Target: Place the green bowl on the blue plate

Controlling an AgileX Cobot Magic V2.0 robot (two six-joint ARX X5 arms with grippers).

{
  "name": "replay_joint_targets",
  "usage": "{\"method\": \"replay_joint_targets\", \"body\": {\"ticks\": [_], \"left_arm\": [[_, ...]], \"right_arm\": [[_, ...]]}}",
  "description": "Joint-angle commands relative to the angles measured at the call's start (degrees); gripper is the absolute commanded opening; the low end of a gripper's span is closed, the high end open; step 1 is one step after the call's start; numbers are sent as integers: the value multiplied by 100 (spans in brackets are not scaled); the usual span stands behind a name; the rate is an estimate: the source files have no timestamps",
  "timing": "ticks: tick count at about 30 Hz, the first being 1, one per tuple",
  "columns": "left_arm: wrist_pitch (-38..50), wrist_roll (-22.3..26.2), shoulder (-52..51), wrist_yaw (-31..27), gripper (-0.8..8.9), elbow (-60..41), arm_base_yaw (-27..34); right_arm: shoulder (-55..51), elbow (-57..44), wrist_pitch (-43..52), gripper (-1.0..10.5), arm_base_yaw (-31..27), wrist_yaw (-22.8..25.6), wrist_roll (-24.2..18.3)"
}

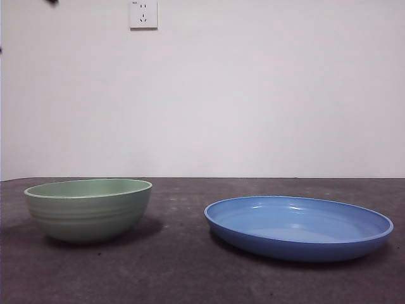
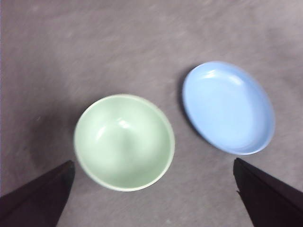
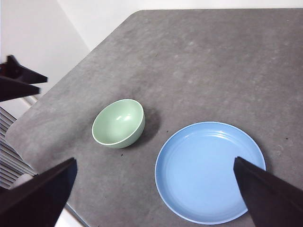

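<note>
The green bowl [image 1: 88, 209] stands upright and empty on the dark table, at the left in the front view. The blue plate [image 1: 297, 228] lies beside it on the right, a gap between them, also empty. My left gripper [image 2: 153, 162] is open and hangs high to the left of the bowl [image 2: 124, 142], with the plate [image 2: 228, 108] off to one side. My right gripper [image 3: 154, 160] is open and empty, high above the table, looking down on the bowl [image 3: 118, 124] and the plate [image 3: 210, 172]. The left arm's black jaws [image 3: 19, 78] show at the edge of the right wrist view.
The grey table [image 1: 190, 272] ends at a white wall with a socket [image 1: 143, 14]. The table's corner edge [image 3: 52, 175] runs close to the bowl in the right wrist view. A black arm tip [image 1: 52, 2] shows at the top left of the front view.
</note>
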Motion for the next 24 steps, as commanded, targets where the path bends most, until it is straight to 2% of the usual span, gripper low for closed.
{"method": "replay_joint_targets", "body": {"ticks": [1, 7, 17, 24], "left_arm": [[26, 74, 452, -181, 616, 125, 33], [146, 79, 1449, -643, 616, 125, 55], [964, 140, 3023, -658, 616, 125, 52], [1056, 118, 3742, -658, 611, 125, 52]], "right_arm": [[20, 109, 31, 642, 17, -9, -9], [20, 109, 28, 642, 17, -9, -9], [20, 109, 28, 642, 17, -9, -9], [20, 109, 28, 642, 17, -7, -11]]}}
